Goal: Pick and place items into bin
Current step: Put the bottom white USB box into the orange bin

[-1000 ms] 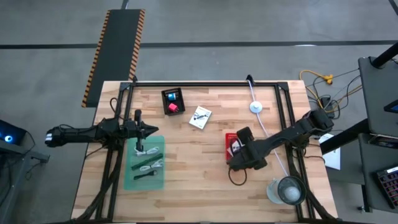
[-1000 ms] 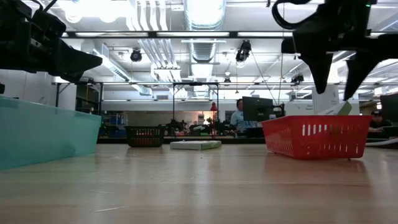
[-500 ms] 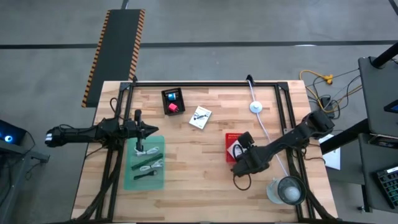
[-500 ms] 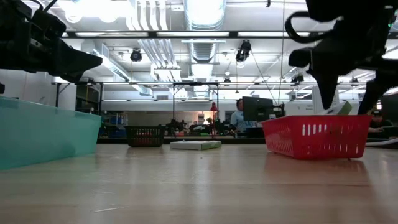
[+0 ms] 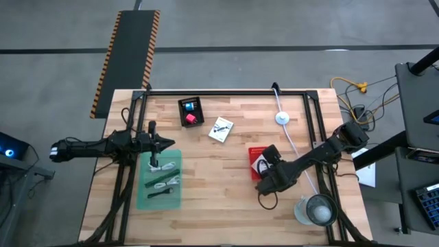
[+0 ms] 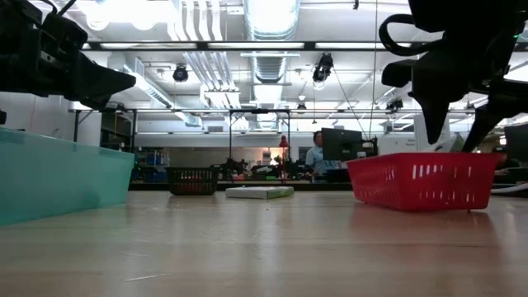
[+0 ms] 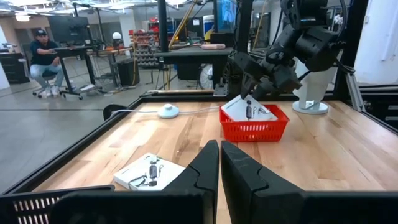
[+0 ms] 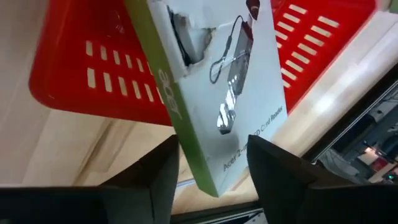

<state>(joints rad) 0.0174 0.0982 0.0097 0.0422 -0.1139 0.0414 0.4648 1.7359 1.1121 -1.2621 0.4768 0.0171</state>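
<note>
Red plastic basket (image 5: 258,163) on your tabletop (image 5: 226,199) holds a white printed packet (image 8: 217,87) leaning tilted against its wall, with your right hand (image 5: 264,180) over it, fingers parted either side of the packet without visibly gripping. The teal tray (image 5: 159,180) holds cable pieces (image 5: 164,184) below your shut left hand (image 5: 171,143). The high view shows the black basket (image 5: 191,111) with the red cube (image 5: 191,118); a second packet (image 5: 221,129) lies loose nearby.

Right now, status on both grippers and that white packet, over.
Left gripper shut, waiting above the teal bin. Right gripper open astride the white packet, which leans in the red basket. Nothing in the way.
</note>
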